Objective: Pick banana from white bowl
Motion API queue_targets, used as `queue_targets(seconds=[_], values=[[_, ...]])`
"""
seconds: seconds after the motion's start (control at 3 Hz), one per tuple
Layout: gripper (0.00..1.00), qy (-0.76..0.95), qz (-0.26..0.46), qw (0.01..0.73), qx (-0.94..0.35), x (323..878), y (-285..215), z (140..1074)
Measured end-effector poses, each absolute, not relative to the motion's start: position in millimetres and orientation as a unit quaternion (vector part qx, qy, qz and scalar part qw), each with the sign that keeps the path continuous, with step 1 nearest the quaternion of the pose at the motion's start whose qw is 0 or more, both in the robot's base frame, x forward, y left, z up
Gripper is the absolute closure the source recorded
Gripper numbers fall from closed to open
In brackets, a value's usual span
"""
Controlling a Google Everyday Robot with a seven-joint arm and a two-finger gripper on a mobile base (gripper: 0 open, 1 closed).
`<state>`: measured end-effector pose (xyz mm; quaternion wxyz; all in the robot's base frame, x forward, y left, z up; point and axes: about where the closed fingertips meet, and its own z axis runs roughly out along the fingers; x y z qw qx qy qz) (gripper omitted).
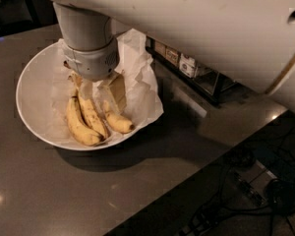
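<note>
The gripper (101, 93) is down inside the white bowl (32, 90), right over the upper ends of the fruit, and the thick grey wrist above it hides most of it, so I cannot tell whether it is open or closed or has hold of anything. The banana (119, 122) lies loose on the right side of the bowl, on the crinkled white paper (140, 90), its top end running up under the gripper. Just beside it on the left lie two more heavily speckled bananas (84, 124), pressed close together. The robot's broad white arm (211, 28) crosses the whole top of the view and covers the far rim of the bowl. The bowl sits on a dark grey table (88, 191). On the table, behind and right of the bowl, stands a low black rack (196, 75) with small boxes, and cables (236, 200) lie on the floor below
</note>
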<state>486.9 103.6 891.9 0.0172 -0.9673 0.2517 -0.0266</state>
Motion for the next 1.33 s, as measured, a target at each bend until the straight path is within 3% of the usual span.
queue_targets(seconds=[0.33,1.0,1.33], values=[[0.34,0.199,-0.043,0.002,-0.979,485.1,100.5,892.0],[0.48,0.195,-0.048,0.017,-0.979,489.0,103.8,890.4],[0.46,0.176,-0.051,0.026,-0.983,489.8,94.6,885.9]])
